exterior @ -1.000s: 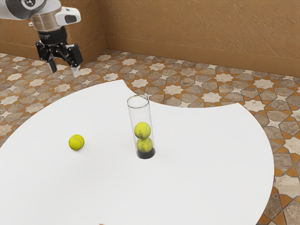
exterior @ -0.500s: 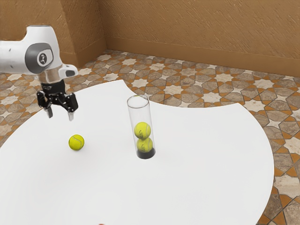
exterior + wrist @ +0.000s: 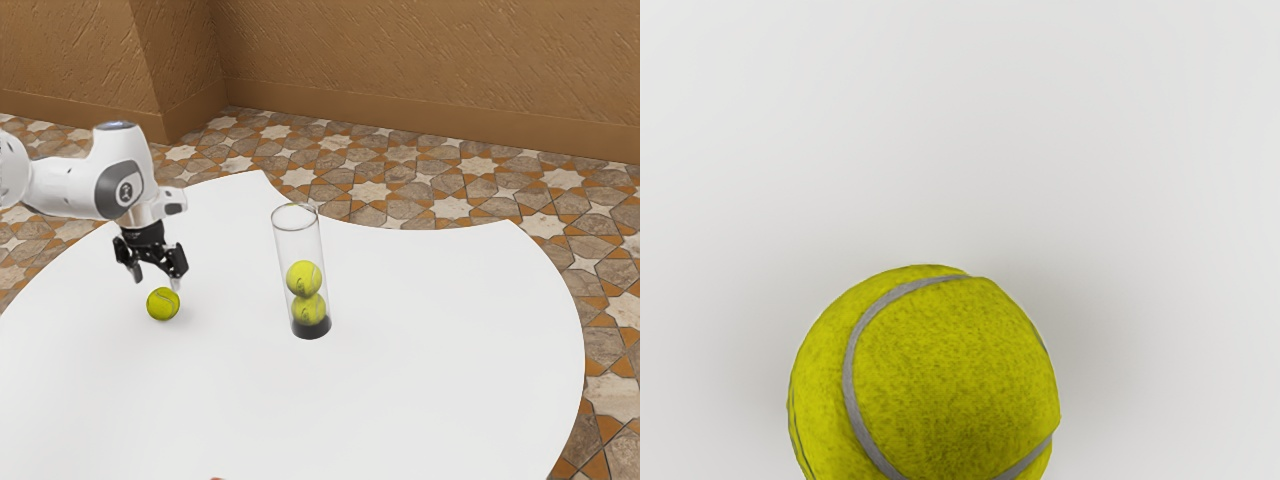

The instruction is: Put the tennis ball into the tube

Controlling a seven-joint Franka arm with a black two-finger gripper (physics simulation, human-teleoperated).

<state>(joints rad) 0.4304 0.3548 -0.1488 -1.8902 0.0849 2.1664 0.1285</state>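
Note:
The gripper (image 3: 157, 282) points down just above the loose tennis ball (image 3: 163, 304), its two fingers spread apart with nothing held between them. That ball rests on the white table, and the wrist view has the same ball (image 3: 930, 380) large and close under the hand. A clear tube (image 3: 299, 245) with a dark base stands upright on the table, toward the exterior view's right from the ball. Inside it two tennis balls are stacked, an upper one (image 3: 304, 279) and a lower one (image 3: 309, 309); the tube's top rim is open.
The white table (image 3: 430, 350) has a curved edge with a notch at its far side. Beyond it are a patterned tile floor (image 3: 455, 207) and a brown wall (image 3: 420, 70). A small reddish thing (image 3: 217, 478) touches the exterior view's lower edge.
My hand has come down from high over the table's far left side, in the exterior view, to just above the loose ball. The balls and the tube have stayed where they were.

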